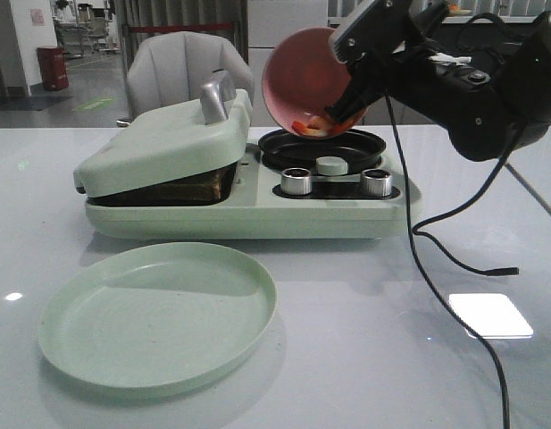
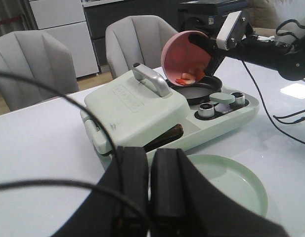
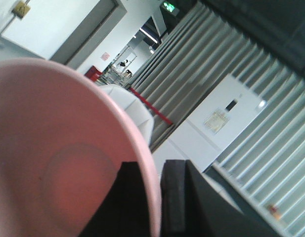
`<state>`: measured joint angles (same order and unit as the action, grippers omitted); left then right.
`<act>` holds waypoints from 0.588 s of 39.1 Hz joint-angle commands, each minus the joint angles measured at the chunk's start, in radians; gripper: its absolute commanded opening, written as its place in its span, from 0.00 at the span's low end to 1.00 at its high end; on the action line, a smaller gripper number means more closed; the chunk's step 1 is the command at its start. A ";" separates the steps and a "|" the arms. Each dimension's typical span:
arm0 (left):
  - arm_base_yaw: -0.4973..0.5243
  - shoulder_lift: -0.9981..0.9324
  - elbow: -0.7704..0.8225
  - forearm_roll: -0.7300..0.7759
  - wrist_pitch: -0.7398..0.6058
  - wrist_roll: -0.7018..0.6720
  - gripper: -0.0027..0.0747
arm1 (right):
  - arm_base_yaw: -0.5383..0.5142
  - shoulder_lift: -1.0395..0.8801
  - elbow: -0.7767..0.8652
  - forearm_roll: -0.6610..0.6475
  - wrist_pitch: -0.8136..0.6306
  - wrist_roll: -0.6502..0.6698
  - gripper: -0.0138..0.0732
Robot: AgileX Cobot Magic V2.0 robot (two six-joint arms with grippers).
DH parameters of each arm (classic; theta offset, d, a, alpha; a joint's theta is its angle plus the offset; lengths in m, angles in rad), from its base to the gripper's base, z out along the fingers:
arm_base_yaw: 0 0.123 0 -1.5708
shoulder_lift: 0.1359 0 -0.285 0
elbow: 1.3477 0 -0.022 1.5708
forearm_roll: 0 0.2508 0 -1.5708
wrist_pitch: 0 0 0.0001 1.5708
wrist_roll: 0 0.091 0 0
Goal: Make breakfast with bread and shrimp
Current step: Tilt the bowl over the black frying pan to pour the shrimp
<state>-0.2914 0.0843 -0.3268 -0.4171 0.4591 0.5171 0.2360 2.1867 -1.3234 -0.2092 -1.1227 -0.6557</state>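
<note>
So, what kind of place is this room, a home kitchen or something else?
Probably an office or lab meeting area, not a kitchen: a glossy white table, padded grey chairs, and behind them a corridor with a green exit sign.

grey chairs point(image 1: 181, 67) | white tabletop point(image 1: 364, 357) (glossy) | red bin point(image 1: 54, 68) | ribbed wall point(image 3: 271, 113)

My right gripper point(image 1: 360, 89) is up high on a bent arm, its fingers pinching the rim of the tipped pink bowl point(image 1: 302, 80) from both sides, while my left gripper point(image 2: 148, 187) hangs with its two fingers slightly apart, holding nothing.
</note>
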 commanded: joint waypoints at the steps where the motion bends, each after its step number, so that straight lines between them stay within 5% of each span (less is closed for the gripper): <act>1: 0.002 0.011 -0.024 -0.024 -0.062 -0.011 0.18 | -0.005 -0.064 -0.038 0.001 -0.175 -0.118 0.32; 17: 0.002 0.011 -0.024 -0.024 -0.062 -0.011 0.18 | -0.005 -0.060 -0.083 -0.040 -0.175 -0.503 0.32; 23: 0.002 0.011 -0.024 -0.024 -0.062 -0.011 0.18 | -0.005 -0.057 -0.085 -0.036 -0.167 -0.488 0.32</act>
<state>-0.2914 0.0843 -0.3268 -0.4171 0.4591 0.5166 0.2360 2.1873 -1.3731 -0.2529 -1.1247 -1.1313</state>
